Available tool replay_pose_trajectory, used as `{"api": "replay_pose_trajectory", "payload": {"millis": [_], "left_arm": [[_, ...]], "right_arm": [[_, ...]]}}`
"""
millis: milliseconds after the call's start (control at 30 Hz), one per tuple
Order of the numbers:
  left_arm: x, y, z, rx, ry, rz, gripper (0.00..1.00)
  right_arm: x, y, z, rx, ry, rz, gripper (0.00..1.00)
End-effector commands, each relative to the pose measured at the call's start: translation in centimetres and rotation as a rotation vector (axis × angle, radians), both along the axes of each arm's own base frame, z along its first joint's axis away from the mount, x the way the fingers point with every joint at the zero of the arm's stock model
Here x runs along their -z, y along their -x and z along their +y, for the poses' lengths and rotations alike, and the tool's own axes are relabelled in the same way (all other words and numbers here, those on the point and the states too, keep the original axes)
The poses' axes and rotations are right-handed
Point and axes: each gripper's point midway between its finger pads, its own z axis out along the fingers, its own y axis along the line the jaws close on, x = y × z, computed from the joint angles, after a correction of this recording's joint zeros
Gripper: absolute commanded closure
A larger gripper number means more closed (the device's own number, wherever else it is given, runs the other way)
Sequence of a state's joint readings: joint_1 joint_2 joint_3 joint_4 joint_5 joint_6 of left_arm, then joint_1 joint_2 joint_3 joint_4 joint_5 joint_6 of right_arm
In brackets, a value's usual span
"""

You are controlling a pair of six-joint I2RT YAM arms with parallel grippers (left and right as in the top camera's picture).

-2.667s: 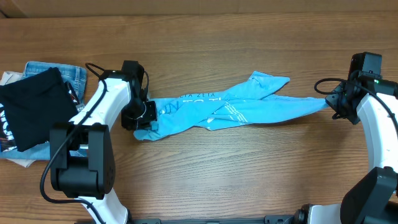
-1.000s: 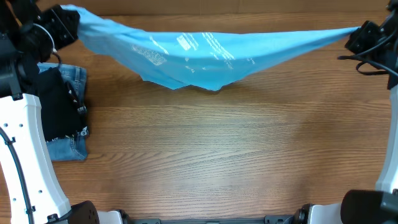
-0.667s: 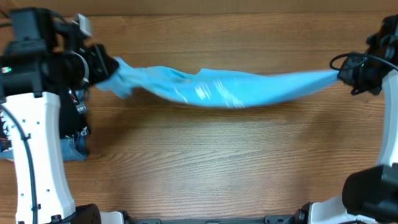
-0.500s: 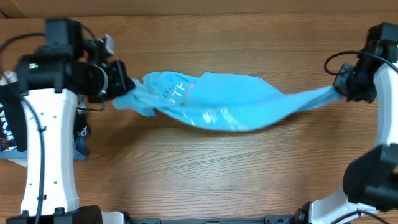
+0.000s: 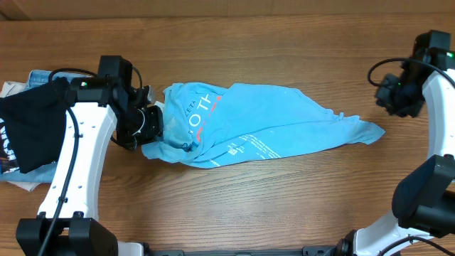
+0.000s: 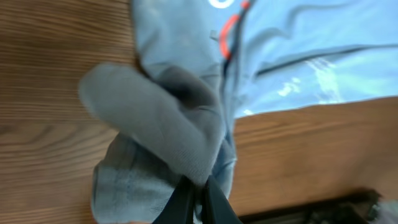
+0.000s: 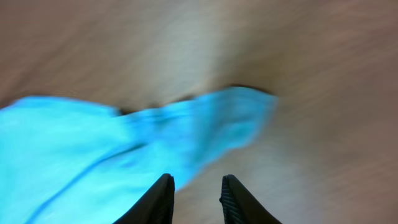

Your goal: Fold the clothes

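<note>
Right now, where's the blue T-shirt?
Overhead view: the blue T-shirt lies crumpled across the middle of the table, its left end pinched in the left claw; its right tip rests on the wood, clear of the open right claw.

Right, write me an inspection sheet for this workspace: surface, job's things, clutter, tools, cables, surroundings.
Surface: wooden table, bare wood along the front.
Job's things: light blue T-shirt, crumpled across the middle, lettering showing near its left end, not folded.
Clutter: black garment lying on denim jeans at the far left.
Tools: left tool shut on the T-shirt's left end; right tool open, holding nothing, the T-shirt's right end just beyond it.
Cables: black cable looping by the right arm; another over the left arm.
Surroundings: nothing seen.
</note>
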State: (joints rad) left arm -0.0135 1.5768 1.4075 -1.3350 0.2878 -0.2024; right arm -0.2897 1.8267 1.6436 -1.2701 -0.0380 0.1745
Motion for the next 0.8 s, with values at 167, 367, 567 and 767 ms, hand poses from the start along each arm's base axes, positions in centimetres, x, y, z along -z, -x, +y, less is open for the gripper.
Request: {"api": "replay_pose_trajectory", "payload": {"millis": [167,367,567,767], "left_arm": [[1.0,1.5,2.8,-0.072,-0.166,0.081,0.96],[1.3,4.2,3.3,-0.084,-0.195,0.194,0.96],[1.5,7.6,6.2,-0.186,-0.386,0.341,0.96],[1.3,8.8,6.5,-0.163,-0.406,0.385,0.96]], "right_arm": [[-0.7,-2.2,8.3,-0.219,-0.159,-0.081,0.66],[0.4,-4.0,13.3,-0.304,-0.173,-0.101,0.63],[1.0,-6.9,18.9,-0.437,-0.172,-0.202,0.54],[3.6,-8.5,24.1,-0.543,-0.181,-0.237,0.44]]}}
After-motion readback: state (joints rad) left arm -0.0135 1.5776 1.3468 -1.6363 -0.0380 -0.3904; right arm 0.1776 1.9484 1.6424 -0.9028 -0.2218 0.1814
